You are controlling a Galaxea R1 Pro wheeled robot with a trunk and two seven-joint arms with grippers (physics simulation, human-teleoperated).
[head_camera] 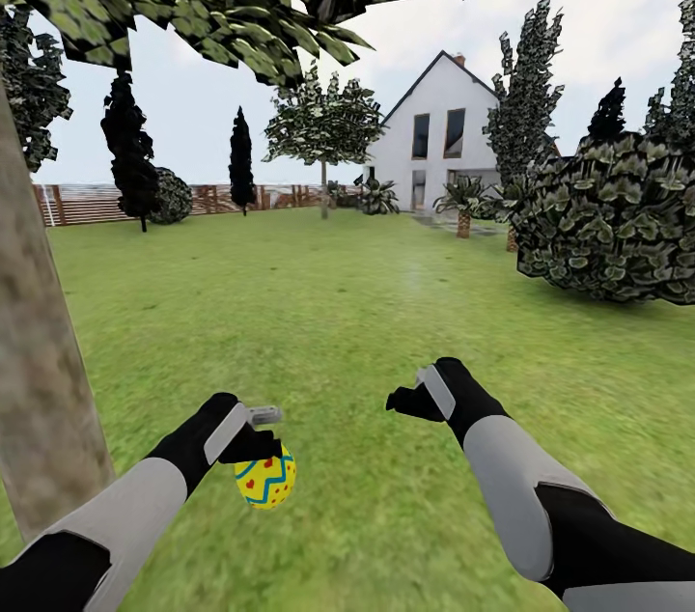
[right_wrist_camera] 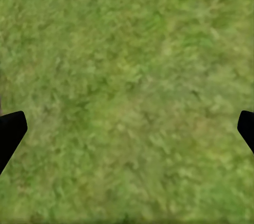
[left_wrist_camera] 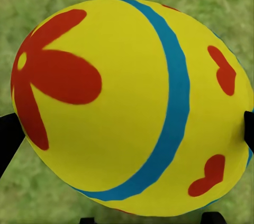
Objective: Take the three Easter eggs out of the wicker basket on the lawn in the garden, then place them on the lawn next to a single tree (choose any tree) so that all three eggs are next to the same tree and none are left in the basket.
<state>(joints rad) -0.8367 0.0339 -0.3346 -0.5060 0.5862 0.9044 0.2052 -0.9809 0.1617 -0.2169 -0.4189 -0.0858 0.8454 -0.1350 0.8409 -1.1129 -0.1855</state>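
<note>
Head view: the left gripper (head_camera: 259, 446) sits low and left of centre in the frame, clamped on one Easter egg (head_camera: 265, 481); the egg hangs beneath the black fingers above the lawn (head_camera: 328, 322), yellow with a blue zigzag band and red marks. Left wrist view: the same egg (left_wrist_camera: 132, 107) takes up most of the frame — a red flower mark on one end, a blue band across the middle, two red hearts on the other end; black fingertips (left_wrist_camera: 10, 139) press at both flanks, grass behind.

The right gripper (head_camera: 410, 400) is right of centre in the lower frame, carrying nothing; in the right wrist view its fingertips (right_wrist_camera: 10, 134) stand wide apart at the frame's edges, with bare grass (right_wrist_camera: 127, 91) between them.

The tree (head_camera: 43, 371) — thick grey-brown mottled trunk — runs down the left edge of the head view, near the left arm; its leaves spread across the top. Beyond: a wooden fence (head_camera: 212, 200) at mid-left, a white gabled house (head_camera: 439, 144) at upper centre-right, a large bush (head_camera: 608, 216) at right.
</note>
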